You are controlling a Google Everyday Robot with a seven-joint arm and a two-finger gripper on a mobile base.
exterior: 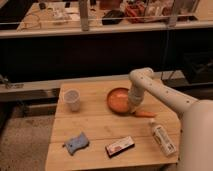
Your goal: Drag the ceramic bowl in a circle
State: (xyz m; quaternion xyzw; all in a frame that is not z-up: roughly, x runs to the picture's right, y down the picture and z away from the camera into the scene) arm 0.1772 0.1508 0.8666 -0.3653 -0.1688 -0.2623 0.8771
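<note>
The ceramic bowl (pixel 118 99), round, shallow and orange, sits on the wooden table (pixel 95 125) right of centre toward the back. My gripper (pixel 133 106) hangs from the white arm (pixel 160 93) and reaches down at the bowl's right rim. The wrist covers that side of the bowl and hides the fingers.
A white cup (pixel 73 99) stands at the back left. An orange carrot (pixel 145 114) lies just right of the bowl. A white bottle (pixel 162 137) lies at the right edge, a flat packet (pixel 119 146) and a blue sponge (pixel 76 143) near the front. A dark ledge runs behind the table.
</note>
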